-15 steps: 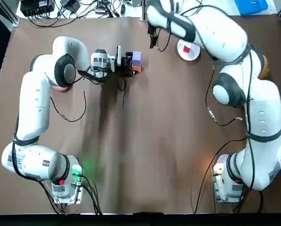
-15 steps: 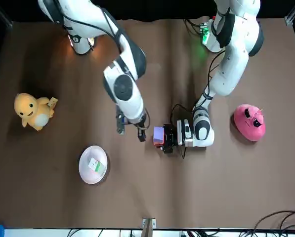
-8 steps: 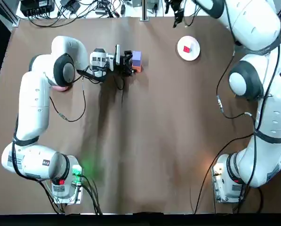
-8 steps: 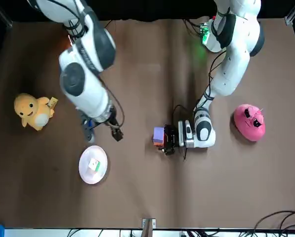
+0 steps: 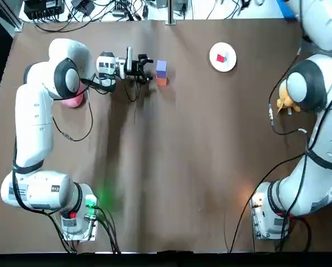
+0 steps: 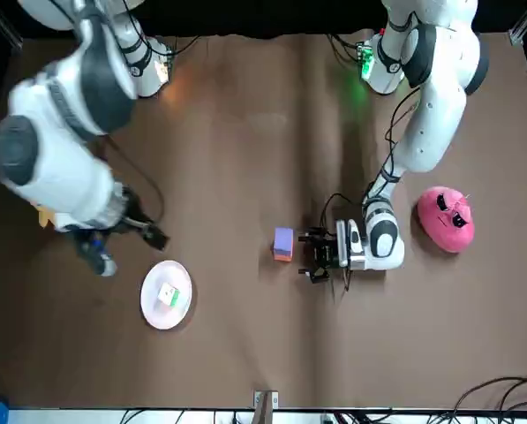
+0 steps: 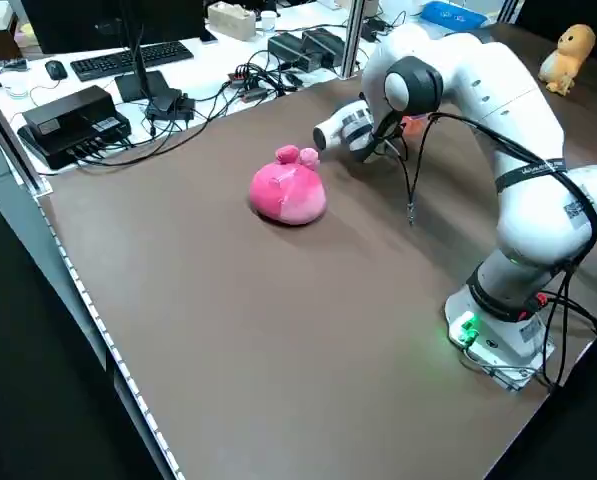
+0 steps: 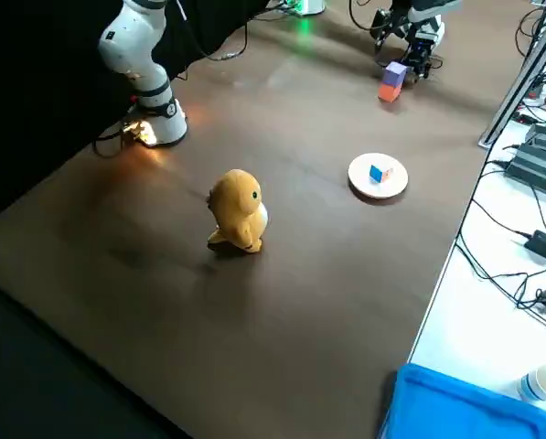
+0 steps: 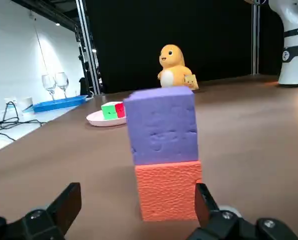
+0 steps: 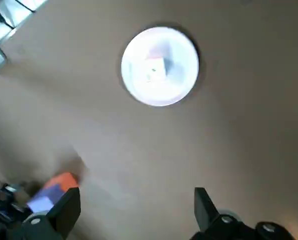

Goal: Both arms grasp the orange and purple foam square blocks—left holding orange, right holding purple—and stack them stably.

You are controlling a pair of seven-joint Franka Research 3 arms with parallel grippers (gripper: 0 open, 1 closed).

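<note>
Leaves purple block (image 5: 161, 67) atop orange block (image 5: 162, 82), unheld, at table's (image 5: 182, 167) 12 o'clock: backs left gripper (image 5: 148, 69) off to their 9 o'clock, swings right gripper (image 10: 135, 196) away, both jaws open. Stacking seems done.

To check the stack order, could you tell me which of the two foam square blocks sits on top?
The purple foam square block sits on top, resting on the orange foam square block, which alone touches the brown table.
</note>
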